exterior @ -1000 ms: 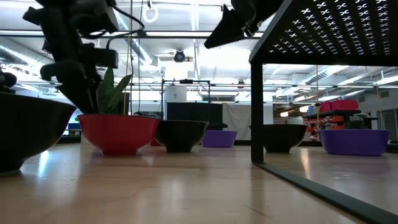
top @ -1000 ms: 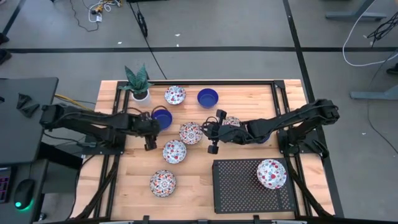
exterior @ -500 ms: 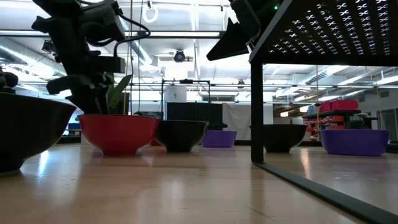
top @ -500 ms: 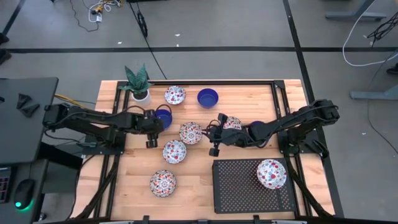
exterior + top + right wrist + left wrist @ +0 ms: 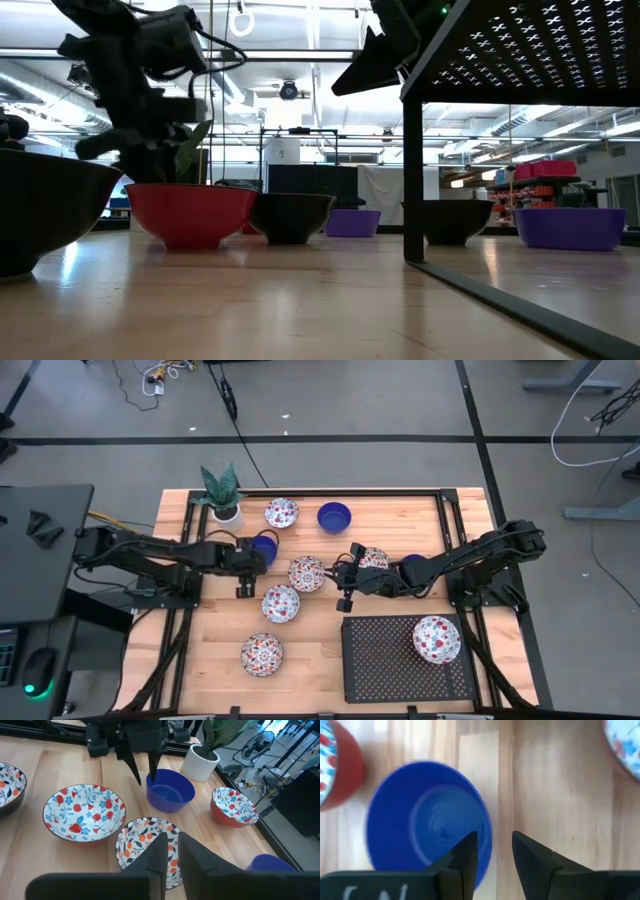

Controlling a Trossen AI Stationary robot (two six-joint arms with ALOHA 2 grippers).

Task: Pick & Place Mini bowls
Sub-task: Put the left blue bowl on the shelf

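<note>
The surface (image 5: 320, 650) carries a black perforated tray (image 5: 385, 665) at the front right, with one floral bowl (image 5: 436, 638) already on it. The other bowls lie in the middle and back of the surface, with one at the front left.

The left pincer (image 5: 243, 568) hangs directly above the near rim of a blue bowl (image 5: 262, 547). Its fingers (image 5: 465, 857) are apart; one is over the inside of the rim, the other over bare wood outside, so the wall lies between them. A straight descent should be enough, I judge.

The right pincer (image 5: 345, 578) hovers beside a floral bowl (image 5: 306, 573), its fingers nearly together and empty.

Compared with one second ago, the left pincer has moved a little toward the blue bowl, and the right arm has barely moved.
</note>
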